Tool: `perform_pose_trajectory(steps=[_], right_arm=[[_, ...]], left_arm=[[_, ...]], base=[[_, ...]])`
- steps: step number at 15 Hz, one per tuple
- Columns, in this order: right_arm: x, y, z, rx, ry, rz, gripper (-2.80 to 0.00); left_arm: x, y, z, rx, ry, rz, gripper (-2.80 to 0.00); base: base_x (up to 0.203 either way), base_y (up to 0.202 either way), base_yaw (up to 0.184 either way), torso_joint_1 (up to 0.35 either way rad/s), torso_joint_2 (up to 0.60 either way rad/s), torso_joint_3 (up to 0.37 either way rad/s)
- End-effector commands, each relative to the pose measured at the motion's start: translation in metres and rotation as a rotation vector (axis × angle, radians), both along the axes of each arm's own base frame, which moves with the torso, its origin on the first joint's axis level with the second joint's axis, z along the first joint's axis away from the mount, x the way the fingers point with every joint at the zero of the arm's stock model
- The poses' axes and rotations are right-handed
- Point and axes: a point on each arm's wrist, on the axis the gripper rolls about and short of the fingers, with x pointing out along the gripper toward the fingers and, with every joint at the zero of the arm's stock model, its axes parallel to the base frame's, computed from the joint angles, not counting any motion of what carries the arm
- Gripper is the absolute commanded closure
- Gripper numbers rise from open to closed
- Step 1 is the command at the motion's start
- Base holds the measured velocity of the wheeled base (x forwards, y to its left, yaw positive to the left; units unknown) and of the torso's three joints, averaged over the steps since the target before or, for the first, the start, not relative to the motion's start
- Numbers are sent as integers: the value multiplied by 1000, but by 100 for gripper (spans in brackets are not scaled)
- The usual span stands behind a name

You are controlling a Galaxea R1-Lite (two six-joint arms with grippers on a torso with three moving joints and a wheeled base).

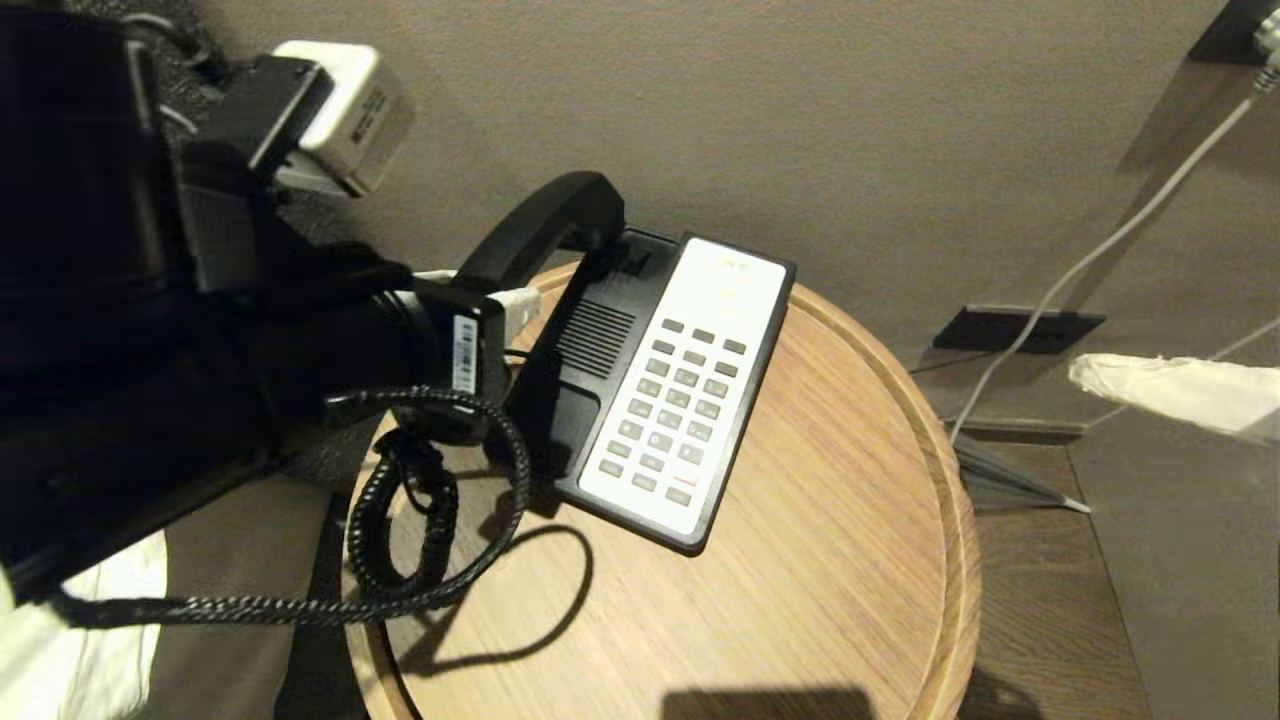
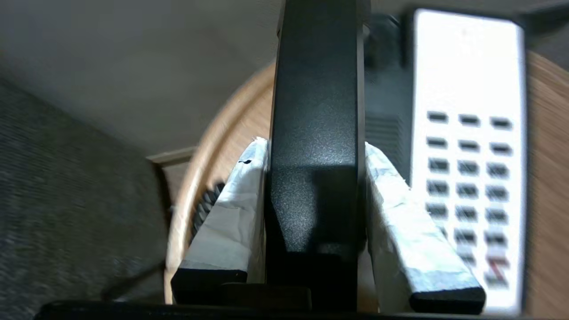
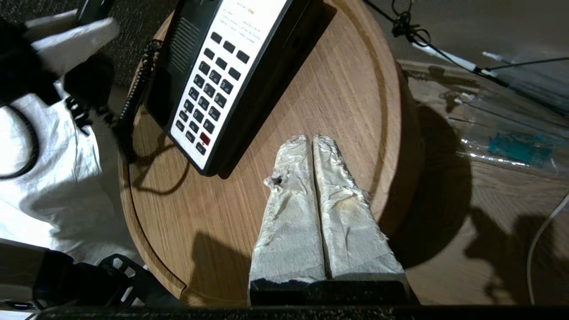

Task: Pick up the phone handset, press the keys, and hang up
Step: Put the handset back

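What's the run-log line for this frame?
phase: handset lifted | left gripper: shut on phone handset, above phone base | right gripper: shut, empty, over round table | keys: unpressed

left arm (image 1: 150,330): bulky black casing beside the round table (image 1: 850,560), with a white barcode sticker (image 1: 464,352)
wrist camera (image 1: 345,110): cream-white box in a black bracket
left gripper (image 2: 315,155): fingers wrapped in crinkled white tape, black bases
right gripper (image 3: 312,142): two tapered white-taped fingers, frayed and stained, on a black mount

The head view looks steeply down on the round table (image 1: 850,560), while both wrist views look closely along their fingers at the same phone base (image 3: 213,84).
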Motion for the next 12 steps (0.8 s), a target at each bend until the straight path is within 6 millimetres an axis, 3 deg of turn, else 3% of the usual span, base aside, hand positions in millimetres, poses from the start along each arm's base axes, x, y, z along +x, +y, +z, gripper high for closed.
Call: perform_pose_trajectory(steps=[1, 12], right_arm=[[-8, -9, 3, 23, -19, -2, 0], [-14, -16, 1, 16, -15, -9, 0]], left_arm=[[18, -18, -1, 27, 3, 54, 0], [0, -34, 0, 2, -34, 63, 0]], base=[[0, 0, 0, 0, 0, 0], [0, 0, 0, 0, 0, 0]])
